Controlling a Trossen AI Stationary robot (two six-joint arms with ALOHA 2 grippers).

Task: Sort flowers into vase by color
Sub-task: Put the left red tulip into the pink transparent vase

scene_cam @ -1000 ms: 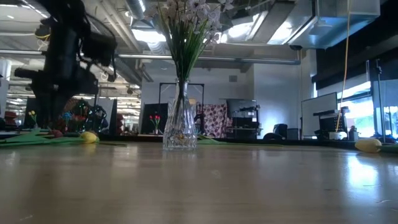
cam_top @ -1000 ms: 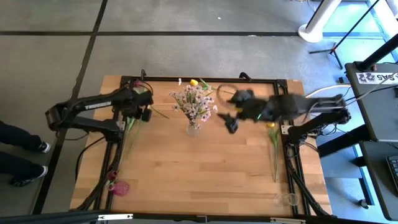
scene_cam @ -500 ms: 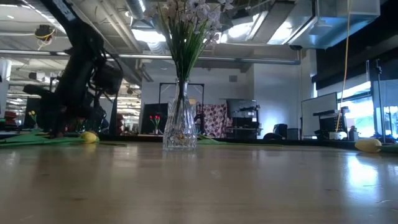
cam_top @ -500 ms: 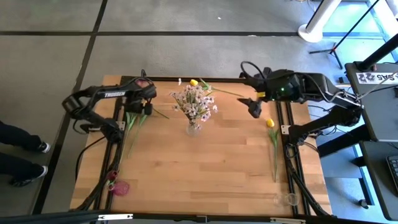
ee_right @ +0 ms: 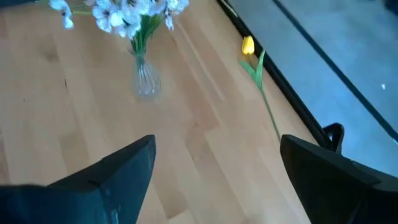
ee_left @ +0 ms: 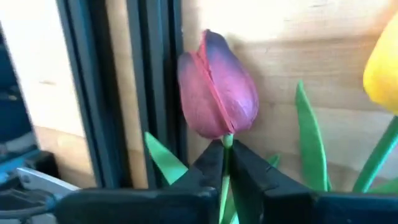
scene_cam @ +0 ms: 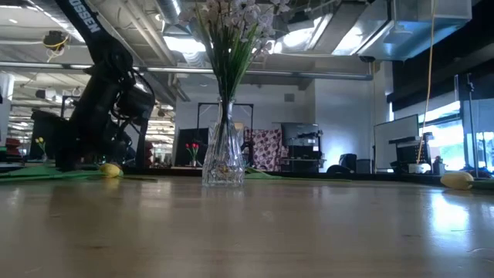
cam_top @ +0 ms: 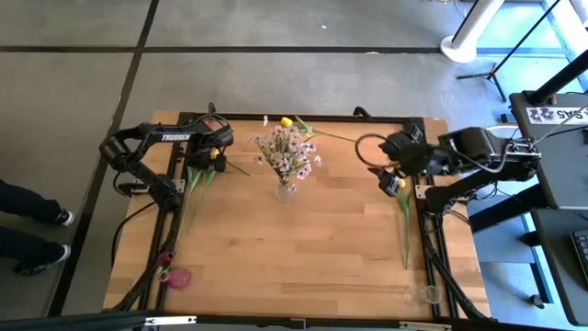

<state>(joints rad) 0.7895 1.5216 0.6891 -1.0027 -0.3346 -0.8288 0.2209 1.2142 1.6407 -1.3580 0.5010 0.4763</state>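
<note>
Left gripper (ee_left: 225,163): fingers closed on the thin green stem of a dark red tulip (ee_left: 217,87), just below the bud, as the left wrist view shows. The bud lies beside the black frame rail (ee_left: 152,74) at the table edge, and a yellow tulip (ee_left: 382,65) next to it is cut off by the picture's edge. From above, this gripper (cam_top: 213,154) sits at the far left corner of the wooden table (cam_top: 303,248), over a bundle of green stems (cam_top: 195,188); the grip itself cannot be made out there, as the arm covers it. In the low view the left arm (scene_cam: 104,100) stands dark against the lit room, and only a yellow bud (scene_cam: 110,171) shows at its foot.

Right gripper (ee_right: 211,165): fingers spread wide with nothing between them. In the high view it (cam_top: 393,179) hovers near the right rail, over a yellow tulip (cam_top: 401,183) whose stem runs along that rail toward the near edge.

Glass vase (cam_top: 285,190): upright near the middle of the table toward the far side, holding a spray of small white-pink blossoms (cam_top: 289,149). The low view cuts the blossoms off at the top. Another yellow tulip (cam_top: 287,121) lies at the far edge behind the vase, its stem running to the right.

Near left corner: a pinkish vase (cam_top: 179,276) with a dark red bud (cam_top: 166,260) just beside it; detail is too small to judge. Near right corner: a clear glass vessel (cam_top: 424,294), hard to make out against the wood.

A person's legs (cam_top: 28,230) show at the left, partly out of frame.
</note>
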